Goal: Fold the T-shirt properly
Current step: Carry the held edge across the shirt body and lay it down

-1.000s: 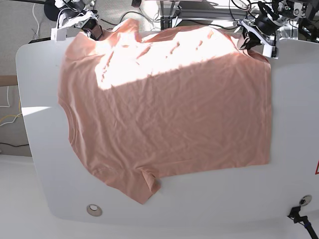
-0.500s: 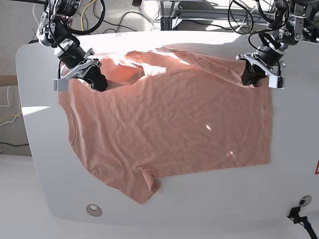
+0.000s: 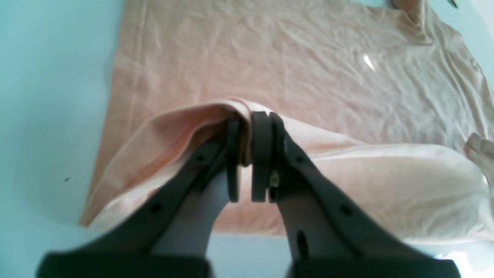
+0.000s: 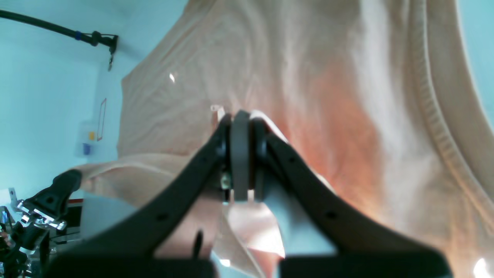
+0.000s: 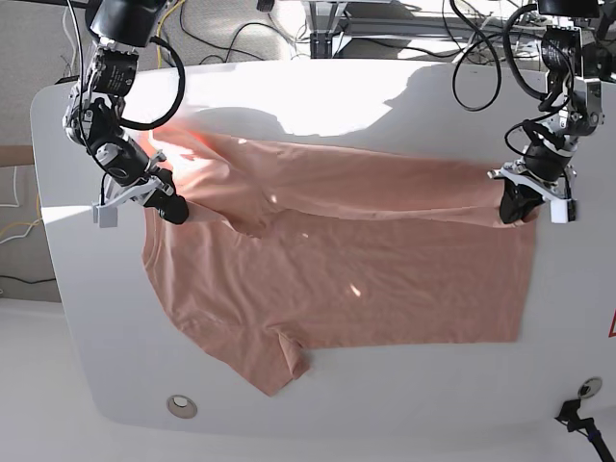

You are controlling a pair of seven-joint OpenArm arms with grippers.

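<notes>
The salmon-pink T-shirt (image 5: 337, 279) lies on the white table (image 5: 404, 395), its far half lifted and folded toward the near side. My left gripper (image 5: 515, 208) is shut on the shirt's hem corner at the right; the left wrist view shows the cloth (image 3: 308, 77) pinched between its pads (image 3: 260, 154). My right gripper (image 5: 173, 208) is shut on the shoulder edge at the left; the right wrist view shows its closed fingertips (image 4: 240, 131) gripping fabric (image 4: 347, 116) near the ribbed neckline (image 4: 436, 116). No yellow graphic shows.
A round metal insert (image 5: 181, 405) sits in the table near the front left edge. A black clamp (image 5: 577, 414) is at the front right corner. Cables and frame parts (image 5: 327, 24) lie behind the table's far edge.
Both grippers have pulled the shirt's far edge toward the near side. The folded edge now lies lower across the shirt and the far strip of table is bare.
</notes>
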